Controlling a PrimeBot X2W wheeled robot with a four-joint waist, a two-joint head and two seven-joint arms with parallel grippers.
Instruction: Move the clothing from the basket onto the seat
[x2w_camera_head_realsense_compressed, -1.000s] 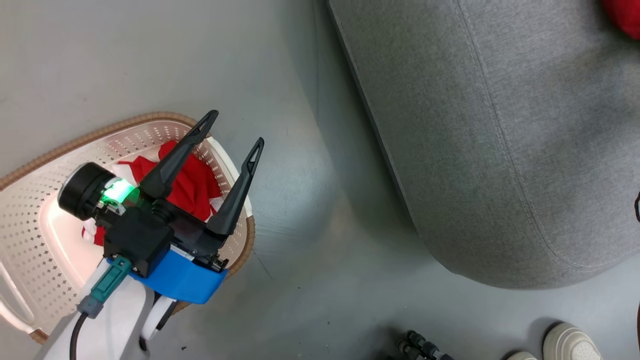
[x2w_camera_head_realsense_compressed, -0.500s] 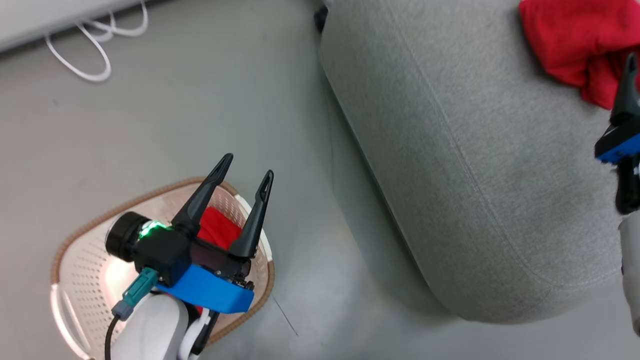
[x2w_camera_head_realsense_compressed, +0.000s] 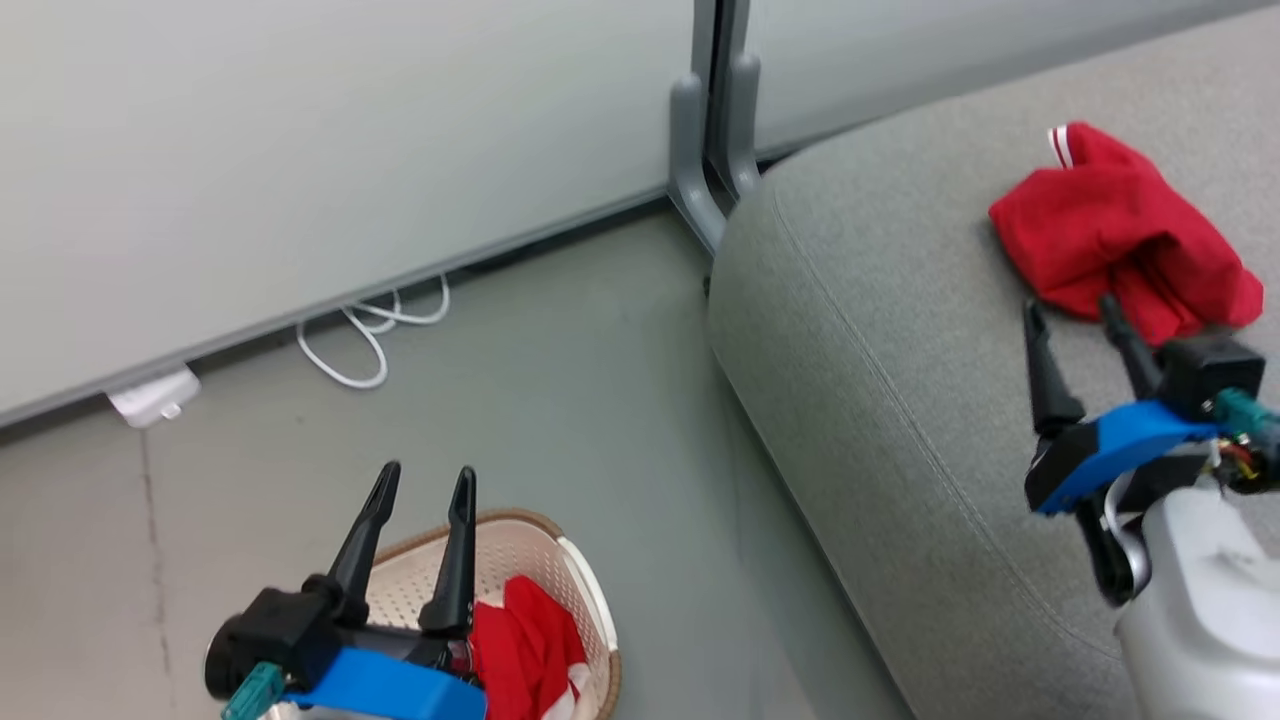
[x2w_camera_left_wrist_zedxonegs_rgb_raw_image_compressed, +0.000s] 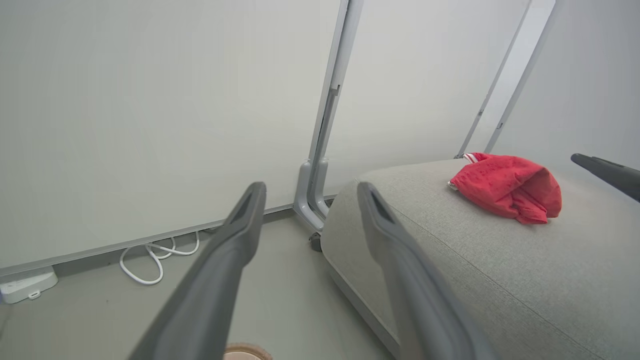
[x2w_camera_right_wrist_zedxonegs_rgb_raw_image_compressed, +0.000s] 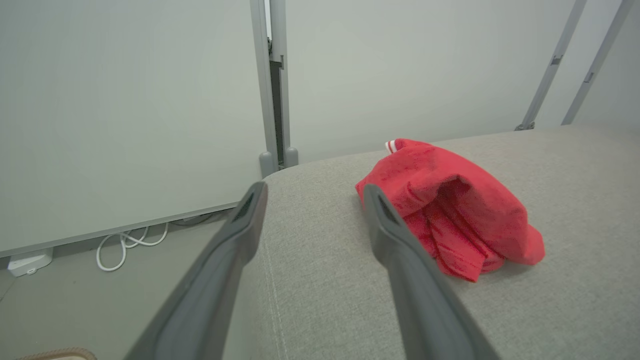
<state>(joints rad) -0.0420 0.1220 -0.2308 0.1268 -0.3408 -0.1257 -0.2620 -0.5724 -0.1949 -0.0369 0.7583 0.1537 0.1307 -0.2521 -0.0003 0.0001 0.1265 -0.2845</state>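
Note:
A red garment (x2w_camera_head_realsense_compressed: 1110, 245) lies crumpled on the grey seat (x2w_camera_head_realsense_compressed: 900, 400). My right gripper (x2w_camera_head_realsense_compressed: 1070, 310) hovers open over the seat just short of it, with nothing between its fingers. In the right wrist view the red garment (x2w_camera_right_wrist_zedxonegs_rgb_raw_image_compressed: 450, 205) sits just right of the open right gripper (x2w_camera_right_wrist_zedxonegs_rgb_raw_image_compressed: 312, 190). More red clothing (x2w_camera_head_realsense_compressed: 525, 645) with a bit of white lies in the cream basket (x2w_camera_head_realsense_compressed: 560, 560) on the floor at lower left. My left gripper (x2w_camera_head_realsense_compressed: 427, 475) is open and empty above the basket. In the left wrist view the left gripper (x2w_camera_left_wrist_zedxonegs_rgb_raw_image_compressed: 311, 189) points toward the wall and the seat (x2w_camera_left_wrist_zedxonegs_rgb_raw_image_compressed: 475, 280).
Pale wall panels stand behind, with a grey post (x2w_camera_head_realsense_compressed: 710, 150) at the seat's corner. A white cable (x2w_camera_head_realsense_compressed: 365, 335) and a small white box (x2w_camera_head_realsense_compressed: 155, 400) lie on the grey floor by the wall. Open floor separates basket and seat.
The head camera has swung upward, bringing the wall into view. My right gripper has come fully into view, open and drawn a little back from the red garment, which lies free on the seat.

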